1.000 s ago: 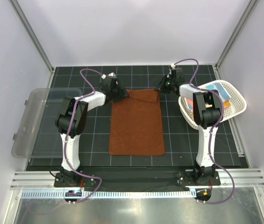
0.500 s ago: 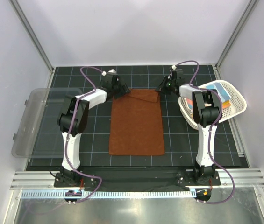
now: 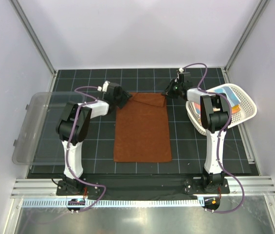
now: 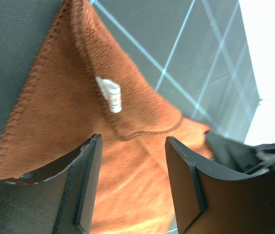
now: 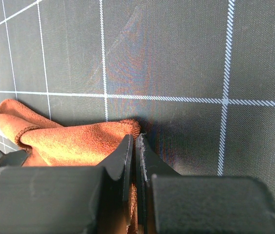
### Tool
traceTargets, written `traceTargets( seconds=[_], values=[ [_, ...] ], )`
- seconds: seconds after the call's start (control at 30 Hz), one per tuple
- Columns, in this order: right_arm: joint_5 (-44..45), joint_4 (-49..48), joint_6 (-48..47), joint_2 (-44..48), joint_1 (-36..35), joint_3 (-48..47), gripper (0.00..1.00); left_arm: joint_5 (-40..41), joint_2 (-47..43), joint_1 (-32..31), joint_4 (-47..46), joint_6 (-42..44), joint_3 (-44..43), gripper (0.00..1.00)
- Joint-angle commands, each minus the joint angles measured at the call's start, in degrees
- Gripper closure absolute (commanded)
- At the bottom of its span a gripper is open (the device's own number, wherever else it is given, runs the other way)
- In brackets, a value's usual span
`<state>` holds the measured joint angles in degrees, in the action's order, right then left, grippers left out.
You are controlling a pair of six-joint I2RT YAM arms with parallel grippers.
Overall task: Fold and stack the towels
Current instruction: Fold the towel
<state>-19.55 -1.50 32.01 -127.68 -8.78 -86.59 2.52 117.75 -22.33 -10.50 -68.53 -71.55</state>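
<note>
Up at the far edge of the desk (image 3: 186, 146), my right hand (image 5: 133, 141) pinches the far right corner of the rust-brown towel (image 3: 142, 129) lying flat mid-desk, but my left hand (image 4: 132, 141) hangs spread over the left corner, so lifting now would drag the cloth crooked.

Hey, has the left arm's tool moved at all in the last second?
Yes. In the top view the left tool has shifted slightly, toward the far edge of the desk. It now sits at the far left corner of the rust-brown towel.
</note>
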Motion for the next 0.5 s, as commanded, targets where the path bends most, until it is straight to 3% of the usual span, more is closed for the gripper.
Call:
traceTargets(
  seconds=[0.0,0.23,0.47],
  values=[
    [-0.4,-2.2,0.8,0.1,0.3,-1.8,0.99,2.1,-1.1,0.0,-5.4,-6.1,-0.1,0.43],
    [-0.6,-2.1,0.3,0.1,0.5,-1.6,0.99,2.0,0.8,-0.3,-5.5,-11.7,-0.6,0.51],
    [-0.8,-2.1,0.3,0.0,0.7,-1.7,0.99,11.9,-4.0,-3.2,-1.3,-12.3,2.8,0.53]
  ],
)
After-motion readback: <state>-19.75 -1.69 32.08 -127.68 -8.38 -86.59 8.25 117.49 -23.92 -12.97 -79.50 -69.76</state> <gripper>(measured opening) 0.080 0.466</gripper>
